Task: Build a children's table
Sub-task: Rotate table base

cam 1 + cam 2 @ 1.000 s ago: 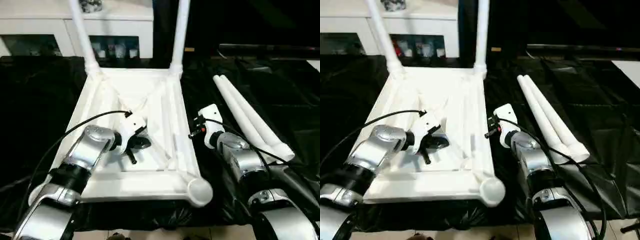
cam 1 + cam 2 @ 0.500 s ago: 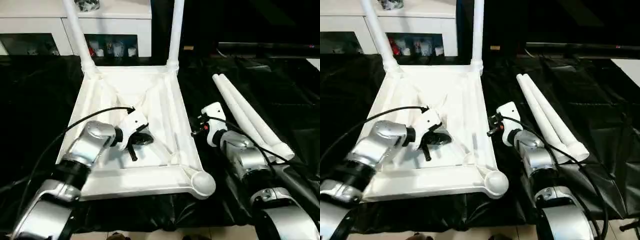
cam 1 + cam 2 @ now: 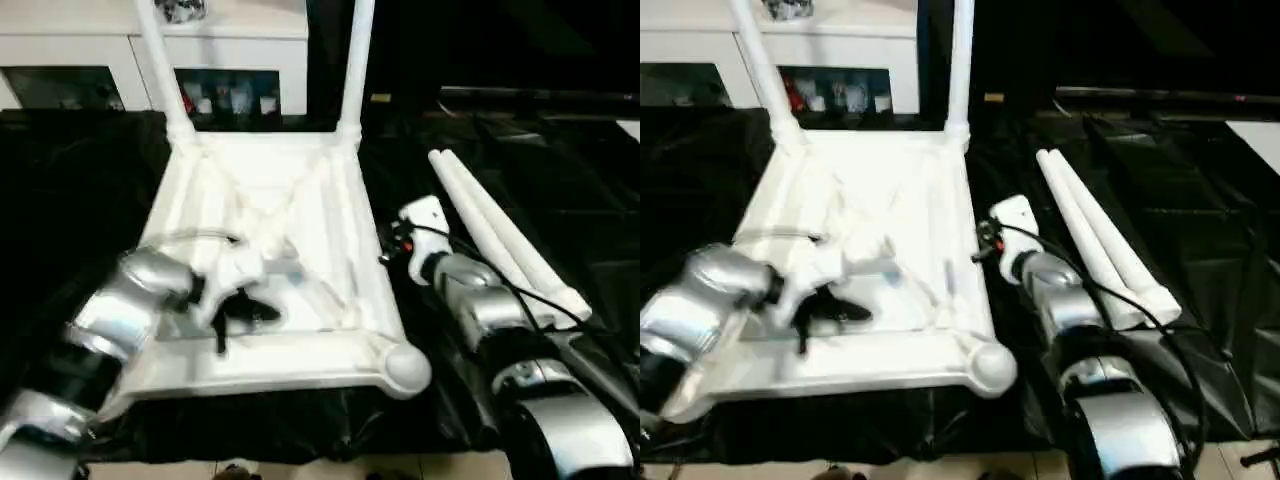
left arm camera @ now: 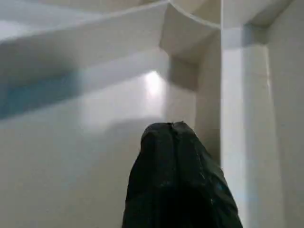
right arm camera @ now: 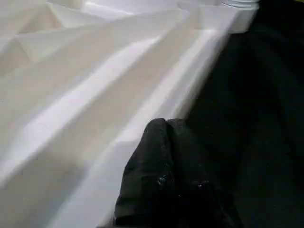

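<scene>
Our closed, empty black two-fingered grippers, left and right, flank the upturned white plastic tabletop; next we fetch a loose white tapered leg.

smooth white plastic table, black cloth

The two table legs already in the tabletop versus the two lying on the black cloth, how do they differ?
The fitted legs stand upright in the far corner sockets of the upturned tabletop; the loose legs lie flat, side by side, to its right. The fitted legs stand apart, one per corner; the loose legs touch. All four are white tapered tubes.
</scene>
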